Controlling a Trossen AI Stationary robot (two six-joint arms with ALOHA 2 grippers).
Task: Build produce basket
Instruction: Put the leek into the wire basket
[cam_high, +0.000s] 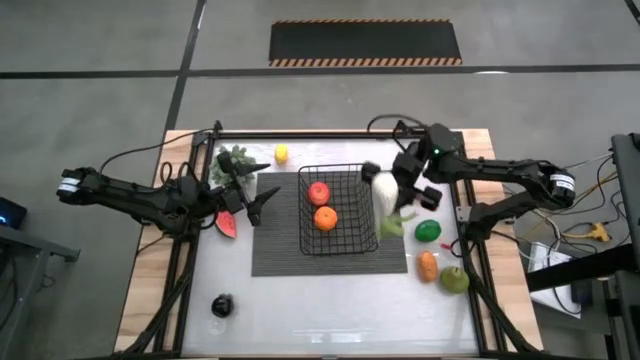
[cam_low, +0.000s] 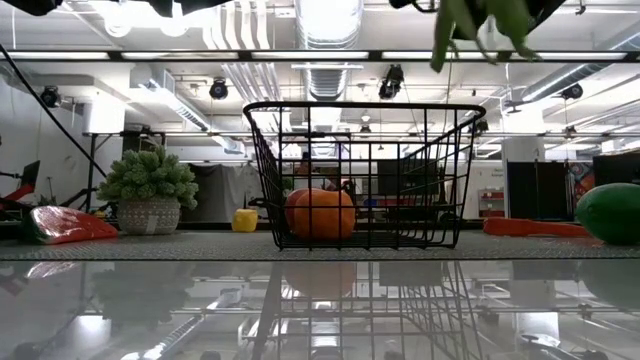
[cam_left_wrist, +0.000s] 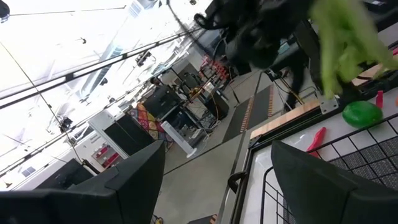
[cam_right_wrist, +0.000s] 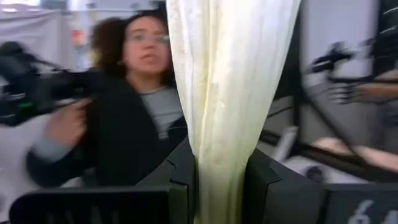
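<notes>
The black wire basket (cam_high: 345, 240) stands on a dark ribbed mat and holds a red piece (cam_high: 318, 192) and an orange piece (cam_high: 325, 218). My right gripper (cam_high: 398, 186) is shut on the long white-green leek (cam_high: 384, 190), just right of the basket's right wall. My left gripper (cam_high: 252, 205) is open and empty left of the basket, by a red slice (cam_high: 228, 224). A green round piece (cam_high: 427, 230), an orange piece (cam_high: 428, 265) and a green pear (cam_high: 455, 279) lie on the table at the right. A dark piece (cam_high: 221, 305) lies near left. My right gripper pinches the leek's white shaft (cam_right_wrist: 217, 168) between its two fingers, which lie across it. The gripper comes from the table's right side. The leek is lifted clear, and its green leaves (cam_low: 480, 25) hang above the level of the basket's rim.
A small potted plant (cam_high: 236, 160) and a yellow piece (cam_high: 282, 153) stand at the far left of the table. A red chili (cam_left_wrist: 317, 138) lies past the basket. A person (cam_right_wrist: 137, 93) stands beyond the table. The near half of the table is shiny.
</notes>
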